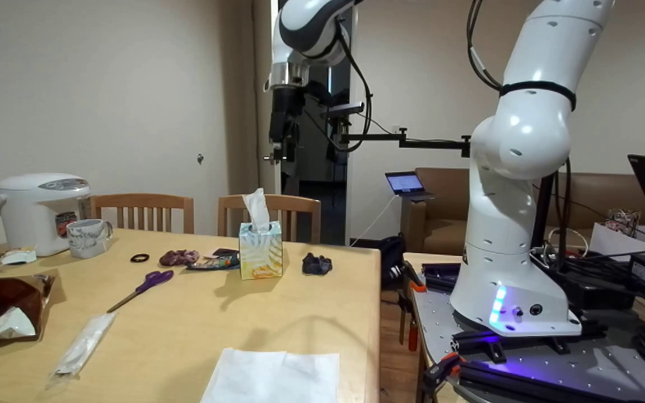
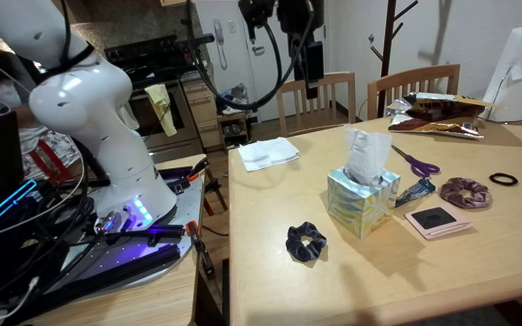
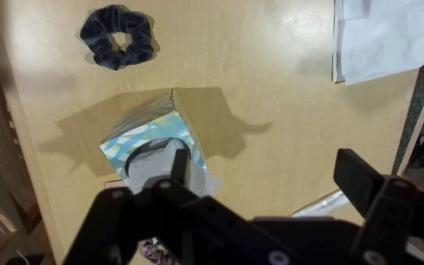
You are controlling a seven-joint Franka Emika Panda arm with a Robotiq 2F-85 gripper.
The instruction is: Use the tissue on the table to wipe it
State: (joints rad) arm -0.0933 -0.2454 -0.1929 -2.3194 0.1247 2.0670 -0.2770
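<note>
A patterned tissue box (image 1: 261, 258) stands upright on the wooden table (image 1: 160, 347); it shows in both exterior views (image 2: 361, 206) and in the wrist view (image 3: 153, 127). A white tissue (image 1: 256, 210) sticks up from its opening, seen also in an exterior view (image 2: 367, 154). Flat white sheets (image 1: 277, 378) lie near a table edge, also in an exterior view (image 2: 268, 153) and the wrist view (image 3: 385, 44). My gripper (image 3: 265, 167) is open and empty, high above the table near the box; in the wrist view one finger overlaps the tissue. It shows in both exterior views (image 1: 279, 148) (image 2: 311, 88).
A dark scrunchie (image 2: 305, 242), a pink wallet (image 2: 437, 222), a mauve scrunchie (image 2: 465, 192), a black hair tie (image 2: 503, 179) and purple scissors (image 2: 417, 164) lie round the box. A wrapped packet (image 1: 84, 344), snack bags (image 1: 12, 305), a mug (image 1: 88, 239) and a water boiler (image 1: 40, 210) stand farther off.
</note>
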